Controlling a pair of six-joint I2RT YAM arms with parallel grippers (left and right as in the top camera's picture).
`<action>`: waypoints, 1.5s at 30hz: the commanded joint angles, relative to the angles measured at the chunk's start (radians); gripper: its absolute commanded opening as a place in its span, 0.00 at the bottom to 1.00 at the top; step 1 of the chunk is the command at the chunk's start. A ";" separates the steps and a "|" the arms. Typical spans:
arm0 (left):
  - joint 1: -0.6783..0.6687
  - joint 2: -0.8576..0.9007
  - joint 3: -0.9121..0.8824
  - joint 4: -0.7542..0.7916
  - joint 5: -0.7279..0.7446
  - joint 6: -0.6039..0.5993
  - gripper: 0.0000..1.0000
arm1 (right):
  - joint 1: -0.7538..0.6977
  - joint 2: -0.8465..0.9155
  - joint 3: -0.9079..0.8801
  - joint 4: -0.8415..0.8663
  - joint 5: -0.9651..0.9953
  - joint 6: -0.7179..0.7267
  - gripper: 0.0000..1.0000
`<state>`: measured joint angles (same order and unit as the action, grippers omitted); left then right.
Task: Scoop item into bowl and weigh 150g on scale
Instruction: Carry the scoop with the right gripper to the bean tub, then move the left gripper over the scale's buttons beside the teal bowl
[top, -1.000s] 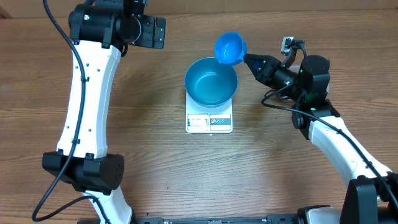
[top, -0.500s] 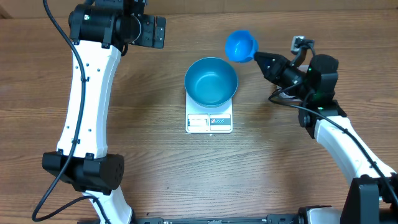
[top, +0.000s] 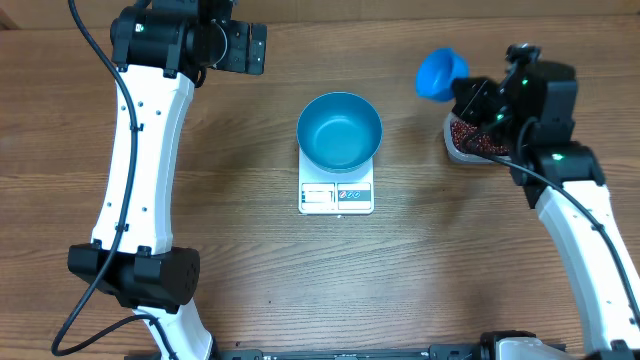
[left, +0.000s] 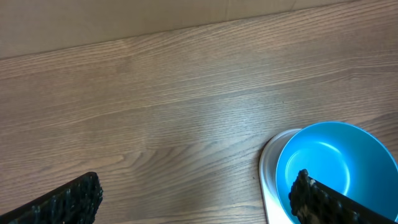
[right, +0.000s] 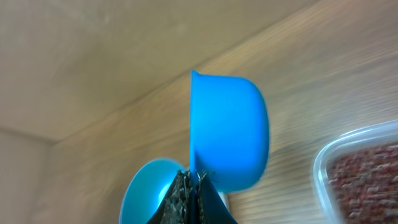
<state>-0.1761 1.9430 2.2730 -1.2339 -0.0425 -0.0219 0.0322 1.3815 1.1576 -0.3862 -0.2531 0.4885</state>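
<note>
Beans (top: 480, 138) are sitting in the clear tub (top: 452, 150) at the right of the overhead frame, and your right gripper (right: 194, 186) is clamping shut on the small blue scoop (top: 440, 72), holding it just up and left of that tub. The blue bowl (top: 340, 132) is resting on the white scale (top: 336, 196) in the upper middle, well apart from the scoop. Your left gripper (left: 189, 208) is hanging at the upper left with its jaws spread wide, gripping nothing.

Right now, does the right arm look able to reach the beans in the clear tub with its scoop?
Probably yes. The right gripper, shut on the scoop by its handle, hovers at the edge of the tub, and the beans lie uncovered with nothing between.
</note>
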 joint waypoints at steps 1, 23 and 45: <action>0.003 -0.013 0.021 0.003 -0.008 0.019 1.00 | -0.005 -0.058 0.096 -0.068 0.212 -0.075 0.04; -0.217 0.032 0.011 -0.065 0.280 0.422 0.04 | -0.006 -0.116 0.108 -0.278 0.541 -0.071 0.04; -0.466 0.032 -0.354 0.122 0.288 0.467 0.04 | -0.006 -0.115 0.107 -0.312 0.541 -0.071 0.04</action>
<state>-0.6193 1.9717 1.9697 -1.1252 0.2287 0.4591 0.0326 1.2938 1.2362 -0.7006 0.2699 0.4183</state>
